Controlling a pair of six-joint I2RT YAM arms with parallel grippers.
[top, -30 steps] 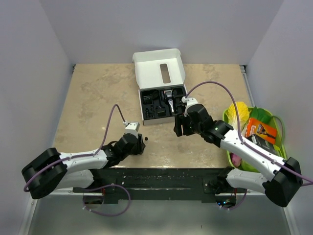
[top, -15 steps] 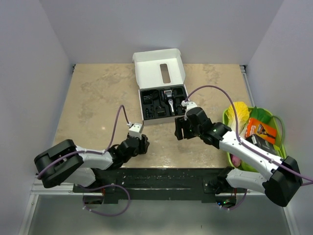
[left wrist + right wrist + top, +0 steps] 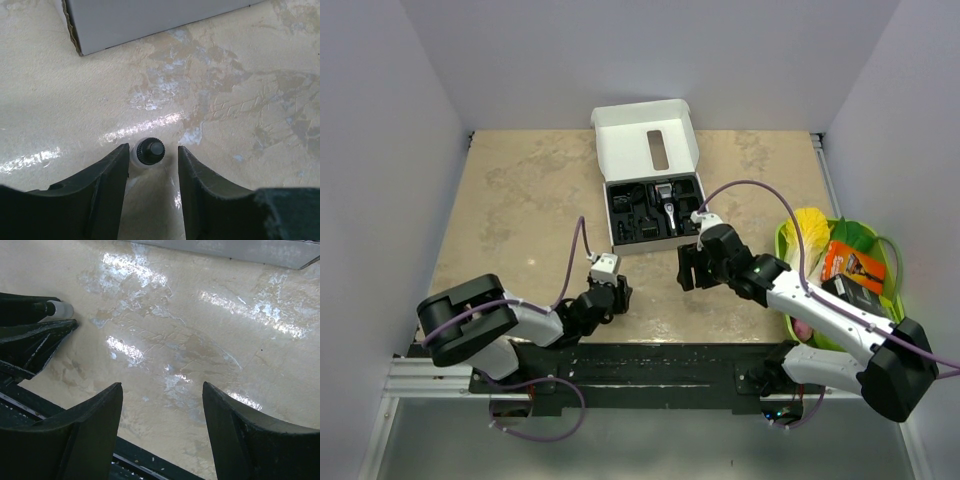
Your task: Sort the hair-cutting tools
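The left gripper [image 3: 152,149], jaws apart, flanked the tiny round bit [image 3: 151,151] on the table [image 3: 240,100], at 6 o'clock from the open box [image 3: 620,150]. The right gripper [image 3: 162,390] hovered with its jaws spread.

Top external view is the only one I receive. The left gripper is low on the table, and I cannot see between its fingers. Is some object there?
Observer: Yes. The left wrist view shows a tiny round bit, a black ribbed cap on a whitish base, on the table between the fingers of the left gripper.
Operator: Do the fingers touch it?
Observer: The jaws stand open. The bit sits nearly against one finger, with a clear gap to the other.
Operator: Does the right gripper carry anything?
Observer: No. Its wrist view shows the right gripper open, with only bare table between its fingers.
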